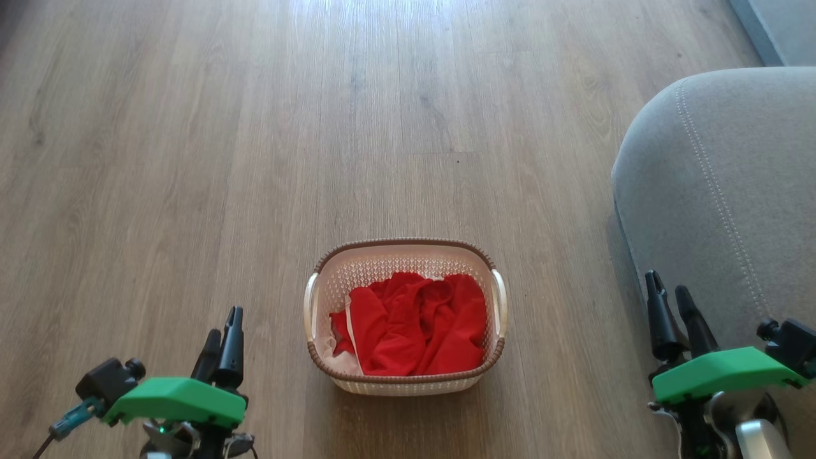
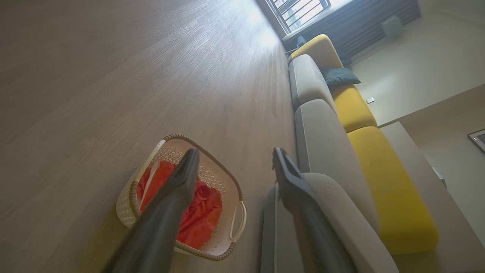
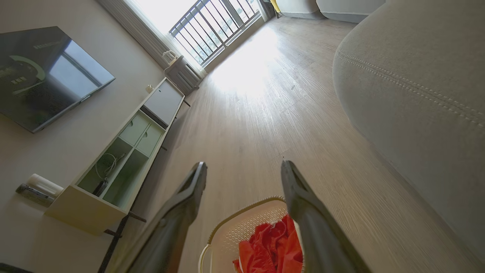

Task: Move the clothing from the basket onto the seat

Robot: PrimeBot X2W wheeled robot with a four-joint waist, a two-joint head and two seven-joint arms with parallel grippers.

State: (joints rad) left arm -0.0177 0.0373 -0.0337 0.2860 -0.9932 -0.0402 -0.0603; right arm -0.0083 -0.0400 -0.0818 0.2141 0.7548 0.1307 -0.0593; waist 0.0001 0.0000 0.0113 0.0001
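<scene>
A cream basket (image 1: 328, 280) with a brown rim stands on the wooden floor, straight ahead in the head view. Red clothing (image 1: 414, 325) lies heaped inside it, with a bit of white fabric (image 1: 335, 354) at its left edge. The grey seat (image 1: 727, 191) rises at the right. My left gripper (image 1: 224, 328) hangs open at the lower left, well clear of the basket. My right gripper (image 1: 669, 293) is open at the lower right, in front of the seat. The left wrist view shows the basket (image 2: 223, 248), clothing (image 2: 201, 216) and seat (image 2: 326, 144) past the left gripper (image 2: 235, 155).
The wooden floor (image 1: 255, 127) spreads wide to the left and beyond the basket. A long sofa with yellow cushions (image 2: 386, 189) runs toward a window. In the right wrist view a low cabinet (image 3: 125, 159) and a dark screen (image 3: 41, 76) stand along the left wall.
</scene>
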